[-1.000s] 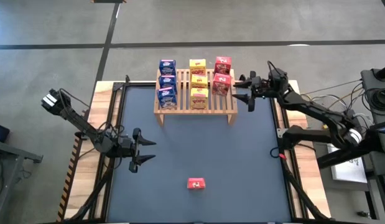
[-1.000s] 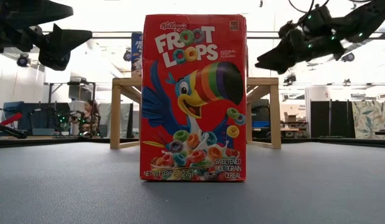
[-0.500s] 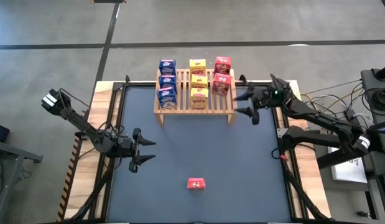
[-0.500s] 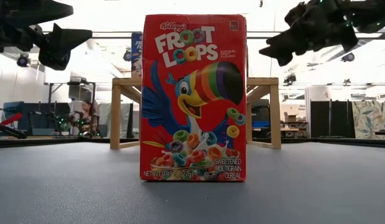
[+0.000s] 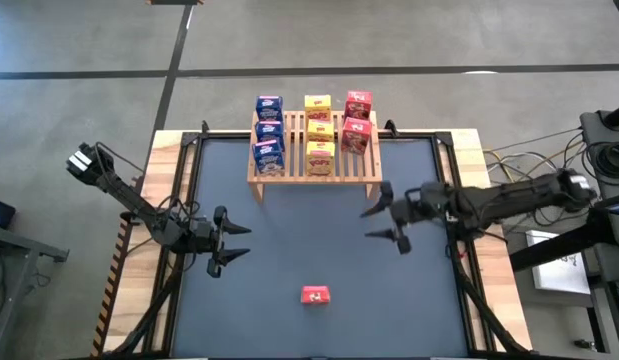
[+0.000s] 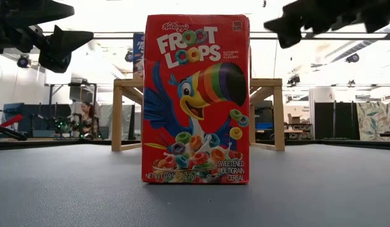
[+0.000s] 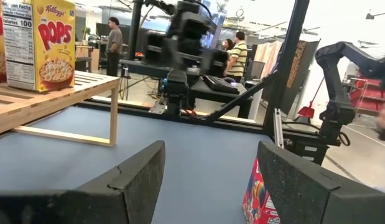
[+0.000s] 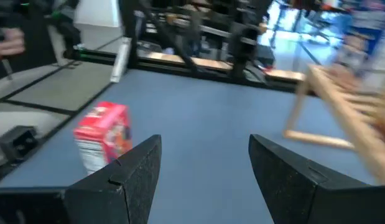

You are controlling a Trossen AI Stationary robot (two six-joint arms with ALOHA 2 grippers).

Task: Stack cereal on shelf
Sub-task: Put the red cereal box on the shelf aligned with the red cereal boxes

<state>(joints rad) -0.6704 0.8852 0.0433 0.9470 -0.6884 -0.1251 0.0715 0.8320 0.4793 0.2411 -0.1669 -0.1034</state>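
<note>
eight boxes sit on the rack (image 5: 314,165) in colour columns, leaving the last red box (image 5: 315,294) upright alone on the mat's near side, well apart. the right gripper (image 5: 383,222), fingers wide and empty, has swung from beside the rack out over the mat, apparently heading for it. the left gripper (image 5: 233,241) stays parked at the mat's left, fingers wide, holding nothing.

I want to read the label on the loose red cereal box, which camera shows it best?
The low view: the red box fills the frame, front printing legible. The high view shows only its top, small; the right wrist view shows it blurred; the left wrist view catches just a corner.
</note>
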